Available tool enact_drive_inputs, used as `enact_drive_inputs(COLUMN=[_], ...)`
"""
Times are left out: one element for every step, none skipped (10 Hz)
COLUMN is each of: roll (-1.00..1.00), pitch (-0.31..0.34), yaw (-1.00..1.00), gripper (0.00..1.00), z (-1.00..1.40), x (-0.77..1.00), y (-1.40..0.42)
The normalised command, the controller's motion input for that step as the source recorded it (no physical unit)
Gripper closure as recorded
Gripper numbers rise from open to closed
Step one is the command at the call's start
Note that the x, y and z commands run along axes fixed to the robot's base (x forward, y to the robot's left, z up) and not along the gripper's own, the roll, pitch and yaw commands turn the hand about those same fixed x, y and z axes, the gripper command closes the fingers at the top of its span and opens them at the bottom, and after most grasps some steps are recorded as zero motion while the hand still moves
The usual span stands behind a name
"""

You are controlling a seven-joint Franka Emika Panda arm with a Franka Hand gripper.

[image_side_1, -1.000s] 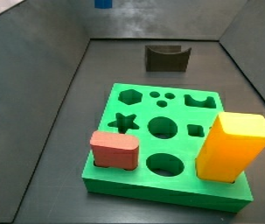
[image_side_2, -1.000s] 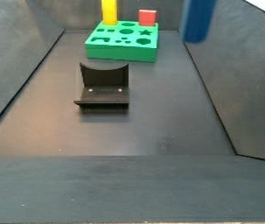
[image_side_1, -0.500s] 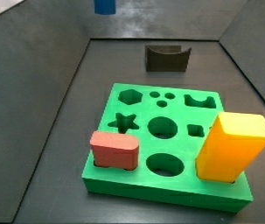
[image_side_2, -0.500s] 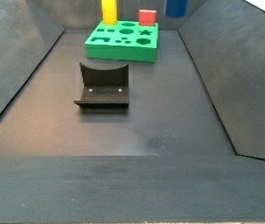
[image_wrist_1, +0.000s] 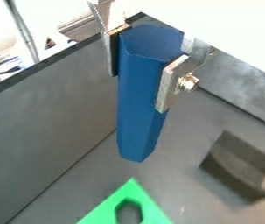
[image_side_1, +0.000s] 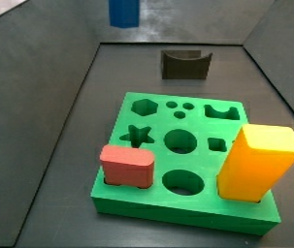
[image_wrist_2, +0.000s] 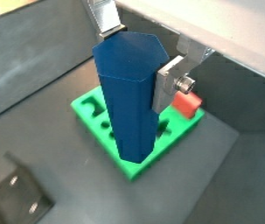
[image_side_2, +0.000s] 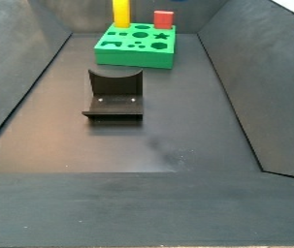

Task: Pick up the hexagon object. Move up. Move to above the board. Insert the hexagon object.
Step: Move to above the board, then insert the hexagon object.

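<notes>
The hexagon object (image_wrist_1: pixel 141 105) is a tall blue prism, and my gripper (image_wrist_1: pixel 141 66) is shut on its upper end, a silver finger on each side. It hangs upright, high in the air. Both wrist views show it (image_wrist_2: pixel 132 105), with the gripper (image_wrist_2: pixel 138 52) at its top. In a side view only its lower end (image_side_1: pixel 122 12) shows, at the top edge beyond the fixture. The green board (image_side_1: pixel 176 208) lies on the floor with its hexagon hole (image_side_1: pixel 144 103) free. It also shows in a wrist view (image_wrist_2: pixel 100 131), below and behind the peg.
A tall yellow block (image_side_1: pixel 257 160) and a short red block (image_side_1: pixel 127 167) stand in the board. The dark fixture (image_side_1: pixel 184 64) stands on the floor beyond the board and also shows in a side view (image_side_2: pixel 114 92). Grey walls slope up around the floor.
The blue peg has moved toward the board. It left one side view at the top and shows a little lower and further right in the other.
</notes>
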Motion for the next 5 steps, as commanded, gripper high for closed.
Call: enact_drive_inputs(roll=[0.01, 0.01, 0.02, 0.03, 0.0], pitch=[0.132, 0.142, 0.13, 0.106, -0.02], yaw=[0.01, 0.01, 0.01, 0.01, 0.0], gripper=[1.0, 1.0, 1.0, 1.0, 1.0], z=[0.17, 0.13, 0.07, 0.05, 0.0], x=[0.34, 0.27, 0.18, 0.12, 0.0], y=[-1.0, -0.71, -0.37, -0.2, 0.0])
